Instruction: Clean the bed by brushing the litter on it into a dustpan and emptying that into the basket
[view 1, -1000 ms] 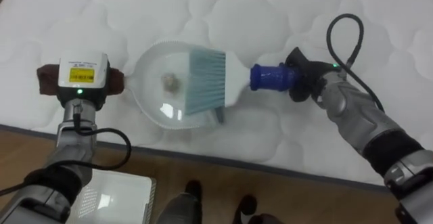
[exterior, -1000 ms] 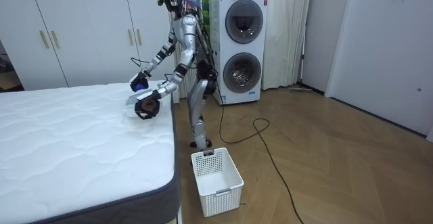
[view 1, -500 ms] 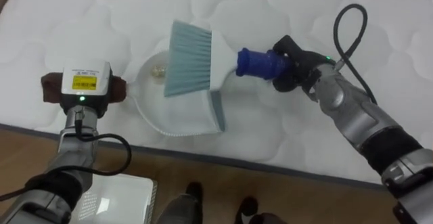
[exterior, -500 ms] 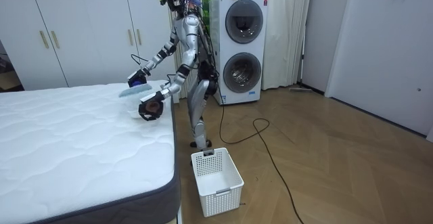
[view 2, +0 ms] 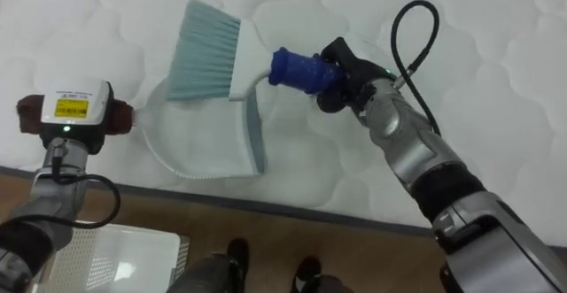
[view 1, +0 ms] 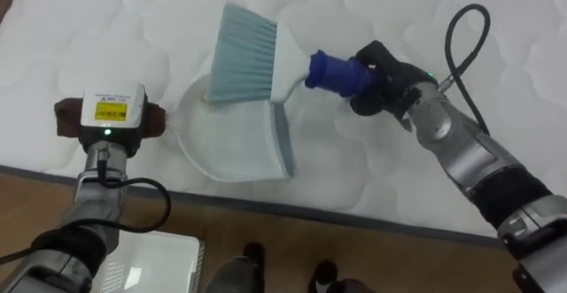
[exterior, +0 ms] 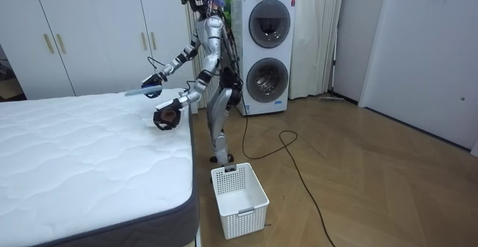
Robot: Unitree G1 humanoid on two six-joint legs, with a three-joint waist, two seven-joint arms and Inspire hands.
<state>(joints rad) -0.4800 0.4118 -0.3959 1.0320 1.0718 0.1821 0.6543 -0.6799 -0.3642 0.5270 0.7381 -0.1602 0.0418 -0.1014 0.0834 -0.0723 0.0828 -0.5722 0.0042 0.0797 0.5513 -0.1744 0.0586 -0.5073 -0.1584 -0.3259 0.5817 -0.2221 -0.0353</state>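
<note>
A white quilted mattress (view 1: 399,10) lies below me. On it, near the bed's front edge, rests a pale translucent dustpan (view 1: 235,147). My left hand (view 1: 111,120) is shut on its handle at the left, and only the hand's back shows. My right hand (view 1: 385,89) is shut on the blue handle (view 1: 332,72) of a brush. Its pale blue bristles (view 1: 241,54) hang over the dustpan's far rim, fanned toward the left. In the room view I stand at the bed's corner with the brush (exterior: 142,92) held above the mattress.
The mattress edge (view 1: 354,215) runs along the bottom, with wooden floor below it. A white plastic basket (exterior: 239,191) stands on the floor by my feet, its corner (view 1: 151,262) showing under my left arm. Stacked washing machines (exterior: 265,53) stand behind me.
My right hand has lifted the brush out of the dustpan and swung the bristles up and toward the far rim. The small scrap seen in the pan earlier now sits by the bristles.
</note>
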